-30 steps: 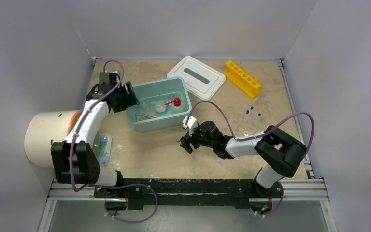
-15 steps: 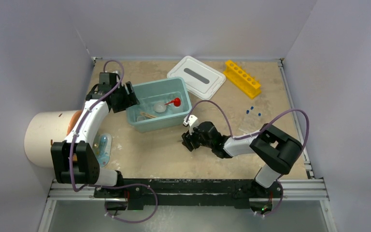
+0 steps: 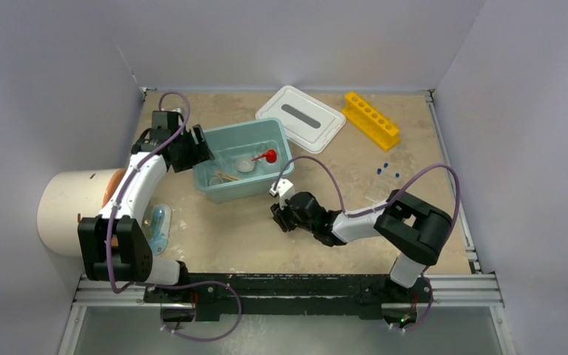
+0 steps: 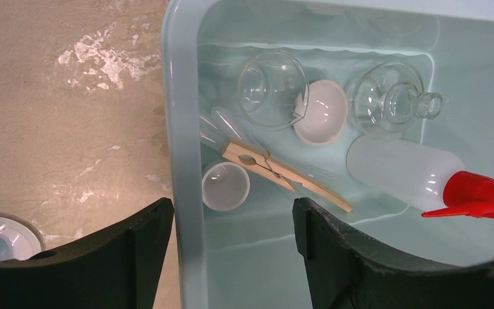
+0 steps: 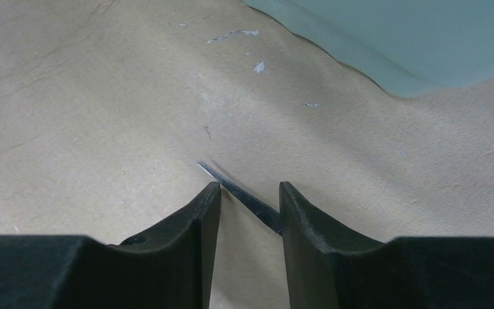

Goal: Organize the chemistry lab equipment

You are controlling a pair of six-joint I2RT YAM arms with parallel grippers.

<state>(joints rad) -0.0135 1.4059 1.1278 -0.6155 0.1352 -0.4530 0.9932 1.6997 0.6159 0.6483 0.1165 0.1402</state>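
Thin metal tweezers (image 5: pixel 235 188) lie flat on the tan tabletop, running diagonally between the fingers of my right gripper (image 5: pixel 249 188). Its jaws are narrowed around them, with a gap still showing. In the top view, this right gripper (image 3: pixel 279 216) sits low, just in front of the teal tub (image 3: pixel 245 189). My left gripper (image 4: pixel 231 219) is open and straddles the tub's left wall (image 4: pixel 183 161). Inside the tub lie a squeeze bottle (image 4: pixel 405 174) with a red nozzle, a white bowl (image 4: pixel 321 111), two clear flasks (image 4: pixel 271 89), a wooden clip (image 4: pixel 283 175) and a small cup (image 4: pixel 226 185).
The tub's white lid (image 3: pixel 301 118) and a yellow rack (image 3: pixel 370 116) lie at the back. Tiny blue pieces (image 3: pixel 387 170) are scattered at the right. A big cream cylinder (image 3: pixel 70 211) lies at the left edge, with a bluish clear item (image 3: pixel 157 222) beside it.
My right gripper has slid left toward the tub's front and its jaws have narrowed around the tweezers. The left arm has not moved.
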